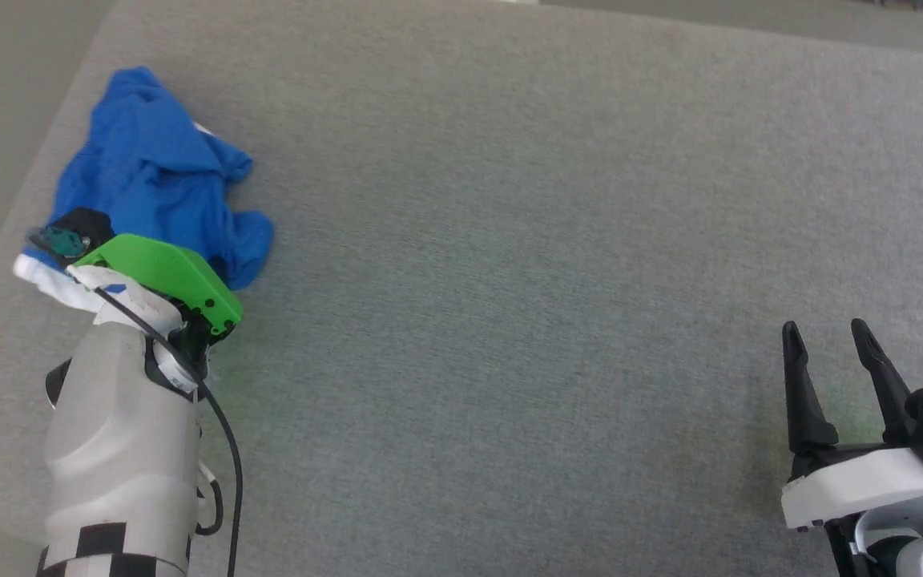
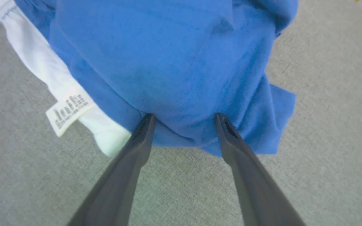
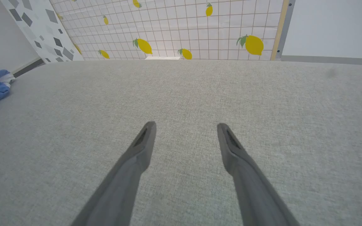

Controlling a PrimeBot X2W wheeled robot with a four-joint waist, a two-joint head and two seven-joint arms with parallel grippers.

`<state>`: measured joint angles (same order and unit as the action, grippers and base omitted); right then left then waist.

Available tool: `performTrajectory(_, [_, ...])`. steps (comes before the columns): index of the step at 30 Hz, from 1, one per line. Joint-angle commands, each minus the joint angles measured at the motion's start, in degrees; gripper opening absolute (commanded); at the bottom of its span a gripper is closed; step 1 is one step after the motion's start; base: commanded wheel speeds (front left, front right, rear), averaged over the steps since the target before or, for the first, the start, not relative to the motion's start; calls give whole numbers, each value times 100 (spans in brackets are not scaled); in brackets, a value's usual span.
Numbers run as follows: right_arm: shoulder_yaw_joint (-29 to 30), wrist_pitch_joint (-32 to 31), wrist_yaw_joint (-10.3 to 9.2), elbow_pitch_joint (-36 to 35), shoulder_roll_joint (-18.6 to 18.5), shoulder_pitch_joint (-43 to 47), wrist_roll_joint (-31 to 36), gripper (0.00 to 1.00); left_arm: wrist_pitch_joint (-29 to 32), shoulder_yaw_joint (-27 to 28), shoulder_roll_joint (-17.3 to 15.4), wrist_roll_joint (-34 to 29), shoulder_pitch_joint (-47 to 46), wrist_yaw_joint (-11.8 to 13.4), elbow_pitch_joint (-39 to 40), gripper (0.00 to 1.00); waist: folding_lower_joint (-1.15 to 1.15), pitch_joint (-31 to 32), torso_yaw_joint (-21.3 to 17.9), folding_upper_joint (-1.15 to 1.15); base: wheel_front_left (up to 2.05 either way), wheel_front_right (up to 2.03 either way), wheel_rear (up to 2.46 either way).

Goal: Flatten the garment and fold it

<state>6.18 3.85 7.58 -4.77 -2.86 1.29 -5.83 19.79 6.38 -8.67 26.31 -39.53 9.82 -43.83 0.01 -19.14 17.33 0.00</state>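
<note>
The left claw (image 2: pixel 184 116), its two dark fingers spread wide and empty, has its tips at the near edge of the crumpled royal-blue fabric shorts (image 2: pixel 168 56). These lie bunched at the far left of the grey fabric-covered worktop (image 1: pixel 550 280), a white band (image 2: pixel 33 59) with a printed label (image 2: pixel 69 110) showing alongside. The right claw (image 1: pixel 824 326) stands open over the worktop, well apart from the shorts.

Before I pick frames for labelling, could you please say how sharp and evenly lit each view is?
Head view: soft, even light on the grey surface, a faint green tint beside the green cover. Left wrist view: slightly blurred, the print on the garment's label unreadable. Right wrist view: sharp as far as the lemon wall, no glare.
</note>
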Motion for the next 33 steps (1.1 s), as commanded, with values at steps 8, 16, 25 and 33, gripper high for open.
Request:
performTrajectory(8, [-103,-7,-9,-45,-1,-29,-40,100,-176,2,38,51,-12,89,-7,0,-1,-394,-274,0,0,0,0])
performTrajectory(16, [-297,130,-9,254,-1,-81,-185,100,-1165,-142,-100,2,-481,-528,685,0,-1,79,-334,0,0,0,0])
performTrajectory(25, [-596,552,-9,938,-1,-115,-646,100,-1126,-641,114,245,-1311,-1375,1964,0,-1,944,-977,0,0,0,0])
performTrajectory(33, [-537,826,-9,1397,-1,-5,-878,100,16,-1498,463,748,-754,-1533,2976,0,-1,1428,-1507,0,0,0,0])
